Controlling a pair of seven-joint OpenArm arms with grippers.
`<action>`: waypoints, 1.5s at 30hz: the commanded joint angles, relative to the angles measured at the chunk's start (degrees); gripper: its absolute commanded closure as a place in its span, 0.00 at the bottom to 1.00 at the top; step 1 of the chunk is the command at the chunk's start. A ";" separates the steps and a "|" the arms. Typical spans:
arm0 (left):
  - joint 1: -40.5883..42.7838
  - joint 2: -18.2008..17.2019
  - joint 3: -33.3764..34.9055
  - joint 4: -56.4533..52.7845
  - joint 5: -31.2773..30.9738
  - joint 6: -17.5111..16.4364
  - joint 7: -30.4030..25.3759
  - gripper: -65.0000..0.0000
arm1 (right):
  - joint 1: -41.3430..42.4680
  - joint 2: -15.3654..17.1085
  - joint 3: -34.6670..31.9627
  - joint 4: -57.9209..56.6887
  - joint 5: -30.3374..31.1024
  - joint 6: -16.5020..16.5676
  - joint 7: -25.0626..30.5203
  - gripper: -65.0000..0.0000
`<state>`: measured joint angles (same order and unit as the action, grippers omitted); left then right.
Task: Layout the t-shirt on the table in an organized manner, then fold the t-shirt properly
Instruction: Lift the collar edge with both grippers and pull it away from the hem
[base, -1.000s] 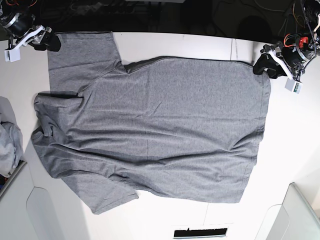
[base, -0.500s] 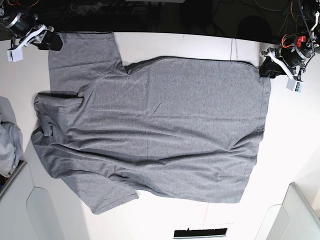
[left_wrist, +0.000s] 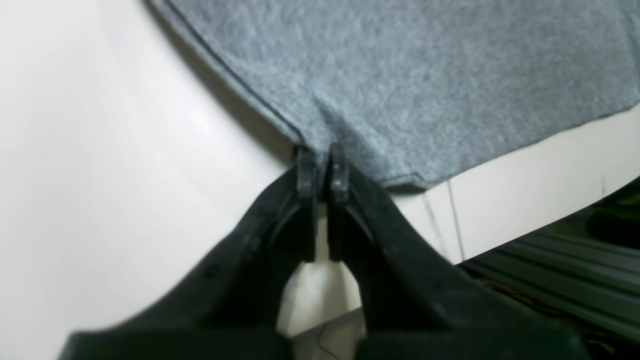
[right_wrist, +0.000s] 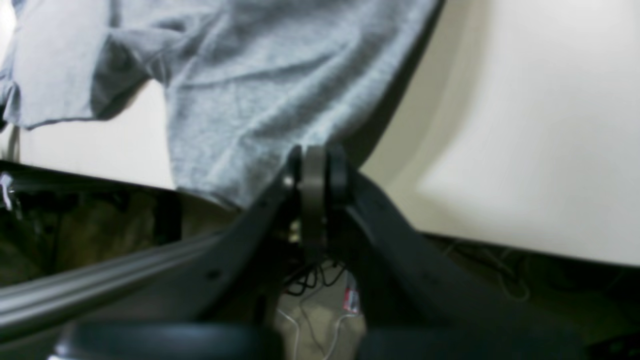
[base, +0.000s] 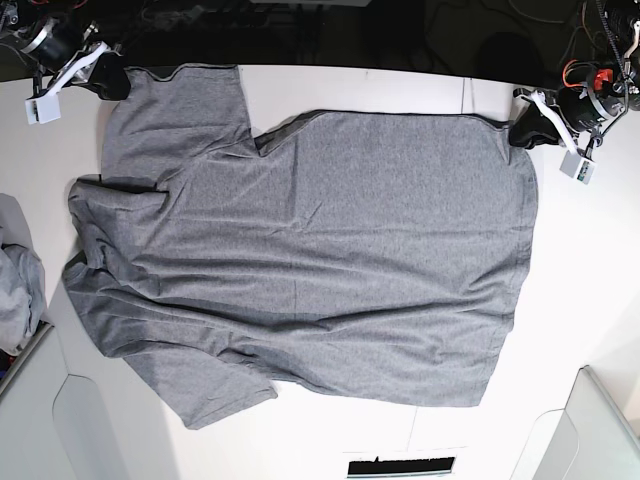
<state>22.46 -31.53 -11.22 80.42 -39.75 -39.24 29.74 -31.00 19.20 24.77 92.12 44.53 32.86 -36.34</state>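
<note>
The dark-grey t-shirt (base: 300, 250) lies spread out on the white table (base: 590, 270), collar end at the left, hem at the right. My left gripper (base: 522, 132) is shut on the shirt's far hem corner at the right; the left wrist view shows its black fingertips (left_wrist: 306, 167) pinching the seam edge of the shirt (left_wrist: 425, 85). My right gripper (base: 112, 78) is shut on the far sleeve's corner at the top left; in the right wrist view (right_wrist: 315, 170) the cloth (right_wrist: 260, 100) hangs lifted from it by the table's far edge.
A paler grey cloth bundle (base: 15, 285) sits at the left edge. Light grey bins stand at the bottom left (base: 45, 420) and bottom right (base: 600, 430). A thin seam line (base: 464, 95) crosses the table. The dark far edge (base: 330, 40) runs behind both grippers.
Both grippers have moved toward the table's far edge, pulling the sleeve corner and hem corner with them. The shirt's far edge has gone slacker beside the right gripper and shifted slightly up.
</note>
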 joint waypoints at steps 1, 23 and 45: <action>-0.02 -1.33 -0.59 1.57 -1.64 -0.76 -0.02 1.00 | -1.31 0.66 0.46 1.95 0.96 0.57 0.28 1.00; 9.31 -1.84 -15.98 13.35 -12.37 -0.76 6.75 1.00 | -18.43 0.63 2.93 23.74 2.01 0.52 -0.39 1.00; 9.27 -2.12 -24.15 13.38 -20.94 -0.76 13.77 1.00 | -26.12 -3.34 3.13 41.33 2.80 0.37 -0.83 1.00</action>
<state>31.73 -32.47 -34.87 92.95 -59.48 -39.31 44.56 -56.62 15.44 27.46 132.18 46.11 33.01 -38.59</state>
